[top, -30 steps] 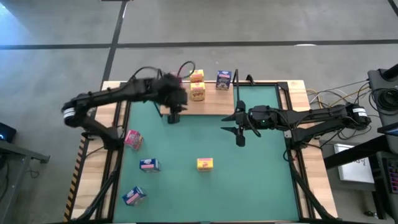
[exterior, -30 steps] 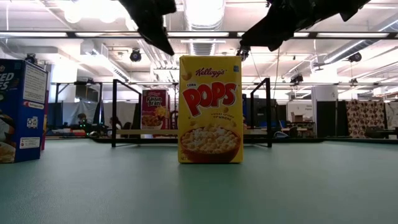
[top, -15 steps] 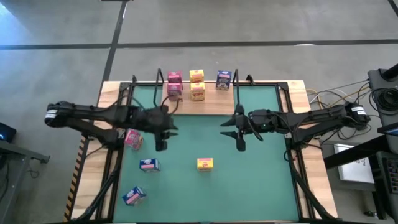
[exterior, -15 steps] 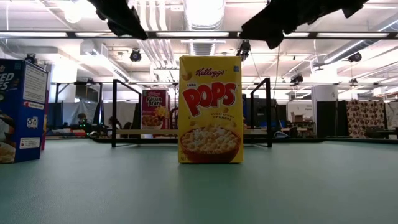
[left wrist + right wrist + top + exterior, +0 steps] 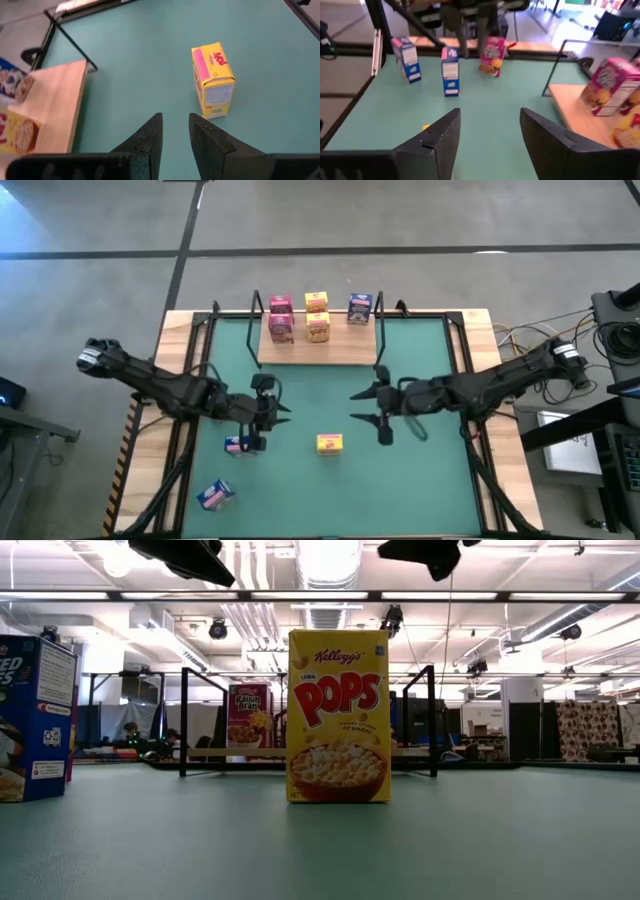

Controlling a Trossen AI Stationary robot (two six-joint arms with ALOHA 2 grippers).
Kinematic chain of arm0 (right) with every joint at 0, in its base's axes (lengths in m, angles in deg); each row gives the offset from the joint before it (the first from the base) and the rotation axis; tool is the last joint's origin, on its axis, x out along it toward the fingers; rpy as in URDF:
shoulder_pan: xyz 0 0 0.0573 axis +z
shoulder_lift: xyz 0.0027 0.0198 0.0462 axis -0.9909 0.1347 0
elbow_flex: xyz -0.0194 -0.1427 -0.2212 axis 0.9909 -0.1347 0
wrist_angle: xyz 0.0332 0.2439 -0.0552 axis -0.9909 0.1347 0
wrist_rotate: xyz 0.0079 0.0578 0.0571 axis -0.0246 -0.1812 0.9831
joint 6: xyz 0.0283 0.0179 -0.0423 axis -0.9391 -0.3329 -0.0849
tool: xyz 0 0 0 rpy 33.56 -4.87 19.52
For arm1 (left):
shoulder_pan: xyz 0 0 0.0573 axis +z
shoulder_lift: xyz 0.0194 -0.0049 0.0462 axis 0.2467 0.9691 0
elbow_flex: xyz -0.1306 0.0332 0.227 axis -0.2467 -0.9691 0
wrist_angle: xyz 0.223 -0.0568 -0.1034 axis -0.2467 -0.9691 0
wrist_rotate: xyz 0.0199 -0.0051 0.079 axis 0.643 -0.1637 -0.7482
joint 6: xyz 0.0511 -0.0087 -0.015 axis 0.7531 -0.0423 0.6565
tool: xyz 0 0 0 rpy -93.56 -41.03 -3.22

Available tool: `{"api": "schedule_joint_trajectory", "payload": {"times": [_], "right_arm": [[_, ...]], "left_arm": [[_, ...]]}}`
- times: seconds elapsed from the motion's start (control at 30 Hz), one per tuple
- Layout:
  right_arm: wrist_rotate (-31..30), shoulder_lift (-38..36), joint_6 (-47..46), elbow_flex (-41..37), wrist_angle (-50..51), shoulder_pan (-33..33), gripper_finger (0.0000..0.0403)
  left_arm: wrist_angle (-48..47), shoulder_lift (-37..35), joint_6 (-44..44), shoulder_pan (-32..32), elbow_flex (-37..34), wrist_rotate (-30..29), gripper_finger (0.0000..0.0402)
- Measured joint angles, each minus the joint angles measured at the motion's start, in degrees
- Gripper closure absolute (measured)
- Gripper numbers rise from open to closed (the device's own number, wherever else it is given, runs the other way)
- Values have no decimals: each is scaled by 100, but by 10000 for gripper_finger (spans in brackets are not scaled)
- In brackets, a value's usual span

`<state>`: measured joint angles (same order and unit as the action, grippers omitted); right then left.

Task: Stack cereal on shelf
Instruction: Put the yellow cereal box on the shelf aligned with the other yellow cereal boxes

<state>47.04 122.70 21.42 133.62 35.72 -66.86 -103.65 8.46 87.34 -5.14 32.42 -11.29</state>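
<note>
Over the green mat (image 5: 420,470), left end effector (image 5: 266,411) nearly closed, right end effector (image 5: 366,405) spread wide

Left end effector (image 5: 268,412) swung from shelf (image 5: 318,350) to mid-mat.

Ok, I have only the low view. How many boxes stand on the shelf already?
Observer: Five on the shelf: two pink boxes, two yellow boxes, one blue box.
Operator: Does the left hand hold something?
Observer: No, the left hand is nearly closed and empty; the loose yellow box stands ahead of it, untouched.
Operator: And the right hand?
Observer: The right hand is open, empty, above the green mat.
</note>
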Motion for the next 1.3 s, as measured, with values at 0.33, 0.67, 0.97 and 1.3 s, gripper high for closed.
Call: {"api": "schedule_joint_trajectory", "payload": {"times": [0.33,0.67,0.97,1.3], "right_arm": [[471,1852,-960,2184,2478,200,135],[675,3319,-1634,3802,4439,289,104],[669,3820,-1638,3965,4757,287,123],[628,3846,-1432,3959,4736,287,202]], "left_arm": [[210,-124,160,-38,-126,-597,324],[34,-120,-16,-47,-126,-590,324],[-4,-117,-32,-52,-126,-583,324],[-6,-117,-31,-50,-128,-581,324]]}}
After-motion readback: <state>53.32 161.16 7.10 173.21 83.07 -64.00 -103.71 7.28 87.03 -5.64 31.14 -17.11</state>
